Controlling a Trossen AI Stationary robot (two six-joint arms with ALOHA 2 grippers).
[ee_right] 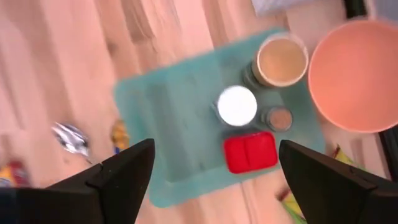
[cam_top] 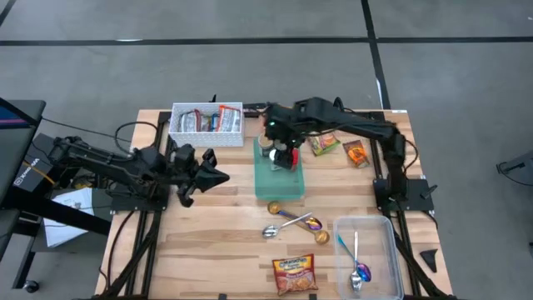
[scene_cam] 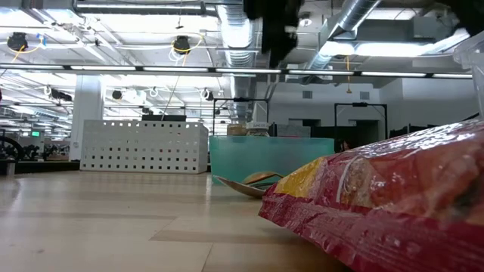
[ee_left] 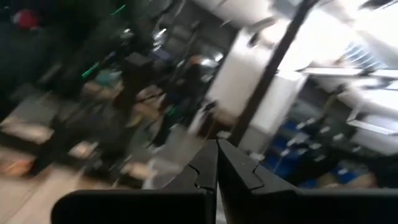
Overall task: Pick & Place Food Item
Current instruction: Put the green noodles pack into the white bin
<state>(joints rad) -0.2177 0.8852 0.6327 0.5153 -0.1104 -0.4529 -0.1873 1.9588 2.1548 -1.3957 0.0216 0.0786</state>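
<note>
- The right gripper (ee_right: 211, 171) hangs above the far end of the green tray (ee_right: 168, 124), fingers spread wide and holding nothing.
- On that tray sit a red container (ee_right: 250, 152), a white-lidded jar (ee_right: 237, 104) and two small cups, all near its far edge.
- Judging by this, a placement is finished; it has already lifted clear.
- The left gripper (ee_left: 216, 165) moves pinched shut at the table's left side.

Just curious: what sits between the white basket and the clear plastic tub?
The green tray carrying small jars, then spoons on bare wood, seen from above between basket and tub.
</note>
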